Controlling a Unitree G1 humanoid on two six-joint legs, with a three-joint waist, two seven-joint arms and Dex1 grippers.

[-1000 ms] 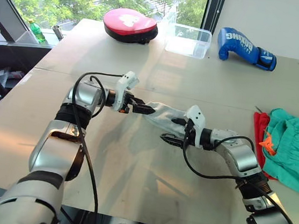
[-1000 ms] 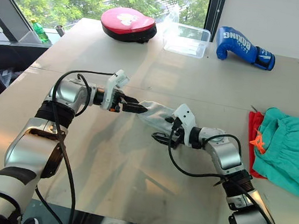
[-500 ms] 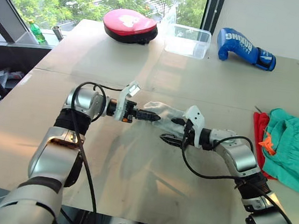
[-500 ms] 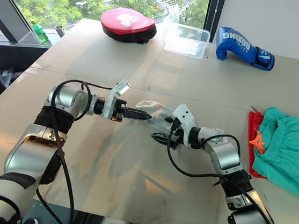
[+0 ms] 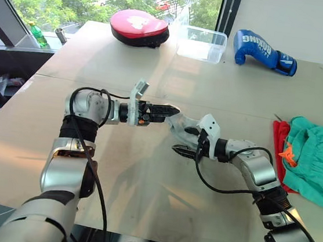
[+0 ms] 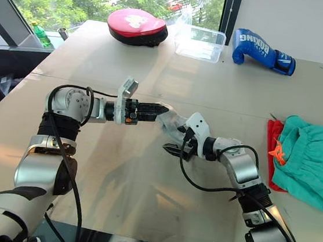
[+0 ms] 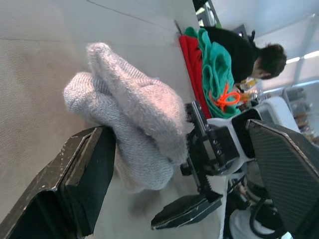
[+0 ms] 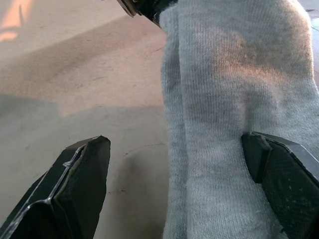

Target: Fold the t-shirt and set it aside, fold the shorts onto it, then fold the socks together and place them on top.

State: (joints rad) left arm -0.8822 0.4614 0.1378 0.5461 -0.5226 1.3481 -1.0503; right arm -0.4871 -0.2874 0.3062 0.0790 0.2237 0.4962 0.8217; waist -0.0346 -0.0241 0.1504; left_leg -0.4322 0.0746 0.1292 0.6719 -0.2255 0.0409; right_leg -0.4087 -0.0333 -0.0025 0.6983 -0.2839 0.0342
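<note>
Left eye view, table [image 5: 143, 177]: a pale board surface; every place below is given relative to it.
Socks [image 5: 182, 125]: the grey pair lies bunched near the middle of the table, one sock folded over the other, between the two grippers.
Left gripper [image 5: 171, 109]: reaches across the table's middle; its tips meet the near end of the socks; in the left wrist view its fingers [image 7: 84, 174] stand spread, with the socks lying between them, not pinched.
Right gripper [image 5: 185, 141]: at the table's middle, fingers spread wide; one finger [image 8: 284, 184] presses against the sock fabric, the other [image 8: 75, 184] stands free over bare table.
Shorts [image 5: 320, 165]: teal, orange drawstring, at the table's right edge.
T-shirt [image 5: 280, 143]: red, under the shorts at that same edge.
Far edge of the table: red round pad [image 5: 140, 27], clear tub [image 5: 203, 43], blue boxing glove [image 5: 265, 52].
</note>
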